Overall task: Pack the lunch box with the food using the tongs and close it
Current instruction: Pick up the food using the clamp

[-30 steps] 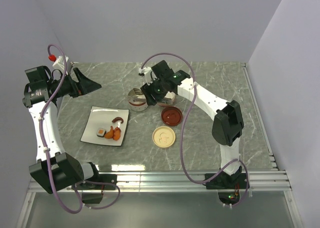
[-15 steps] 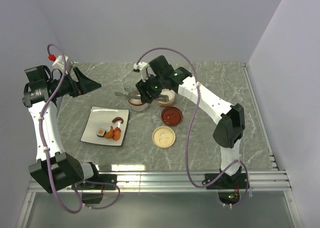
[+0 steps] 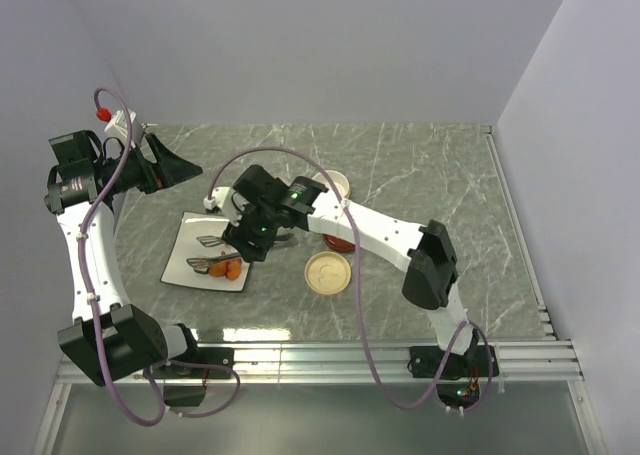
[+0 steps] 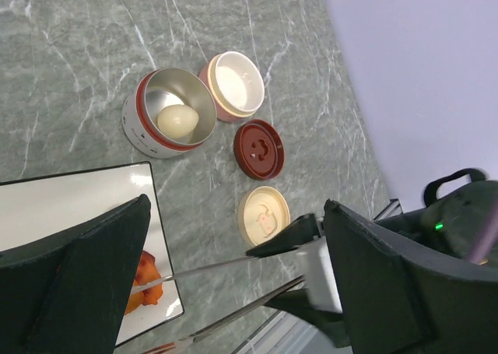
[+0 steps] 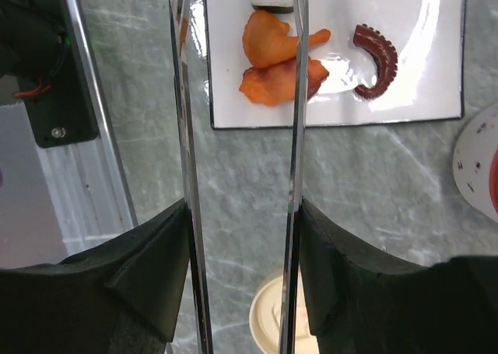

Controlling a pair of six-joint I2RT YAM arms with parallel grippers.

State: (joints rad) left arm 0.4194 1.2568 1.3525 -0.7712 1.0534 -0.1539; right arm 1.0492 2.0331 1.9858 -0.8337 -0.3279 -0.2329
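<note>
Only the egg (image 4: 177, 121) sits in the far lunch-box tin (image 4: 138, 132), while my right tool (image 5: 243, 237), half-closed on the tongs (image 5: 296, 97), poises them over the food (image 5: 272, 58) left on the plate (image 5: 405, 113); my left tool (image 4: 237, 214) gapes empty.

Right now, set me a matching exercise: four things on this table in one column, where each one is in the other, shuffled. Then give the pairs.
Things:
1. egg
2. tongs
3. fried bits
4. red lid

Places:
A. flat on the table
B. on the plate
C. in the right gripper
D. inside the tin

Pairs: 1-D, 2-C, 3-B, 4-A.
</note>
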